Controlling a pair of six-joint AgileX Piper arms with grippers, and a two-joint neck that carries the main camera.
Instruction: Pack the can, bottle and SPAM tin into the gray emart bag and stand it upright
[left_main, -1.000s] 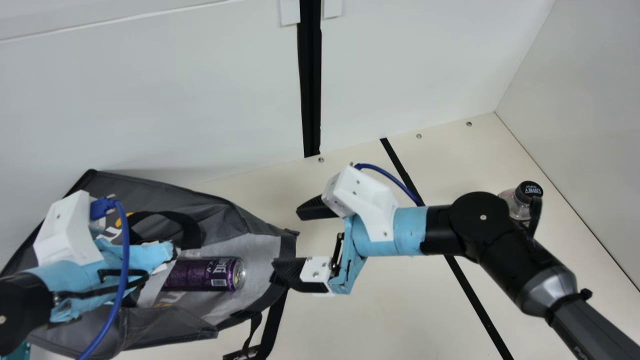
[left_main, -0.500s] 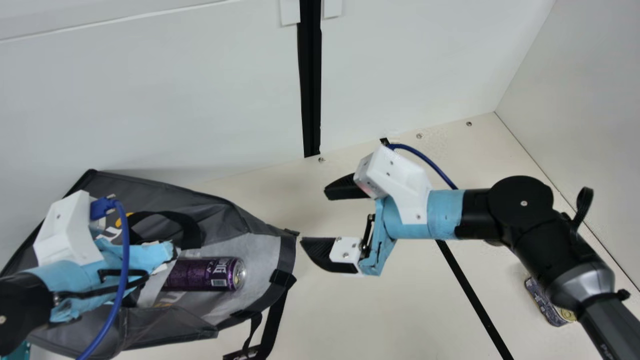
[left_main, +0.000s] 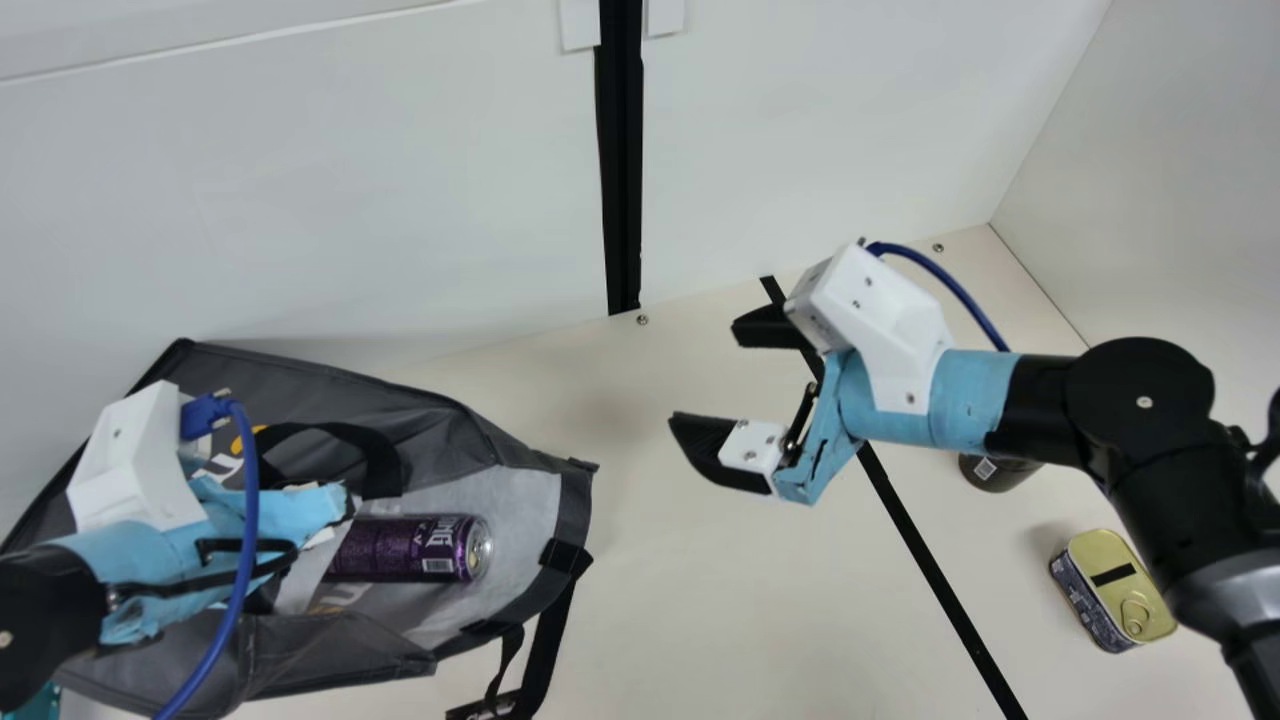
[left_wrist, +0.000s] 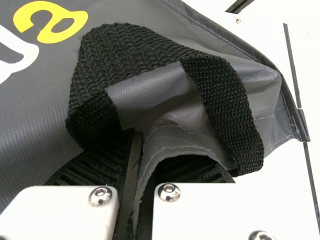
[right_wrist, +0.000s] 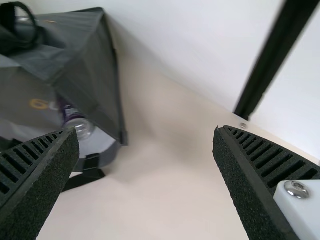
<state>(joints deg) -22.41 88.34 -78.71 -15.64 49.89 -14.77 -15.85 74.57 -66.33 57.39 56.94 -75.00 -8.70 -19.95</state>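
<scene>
Inside the mouth of the gray emart bag (left_main: 340, 650), which lies on its side, rests the can (left_main: 405, 548). Our left gripper (left_wrist: 140, 165) is clamped on the bag's fabric by a black handle (left_wrist: 125, 55); our right gripper (left_main: 708, 378), spread and empty, hangs beyond the bag's mouth. Well apart from the bag are the bottle (left_main: 995, 474), mostly behind our right arm (left_main: 1120, 400), and the SPAM tin (left_main: 1110, 585). We judge loading to be in hand; next we should fetch one of those two, with the bag's mouth held wide. Yellow and white lettering (left_wrist: 50, 25) marks the bag, a barcode (left_main: 437, 565) the can, a square code (left_main: 985, 467) the bottle.
</scene>
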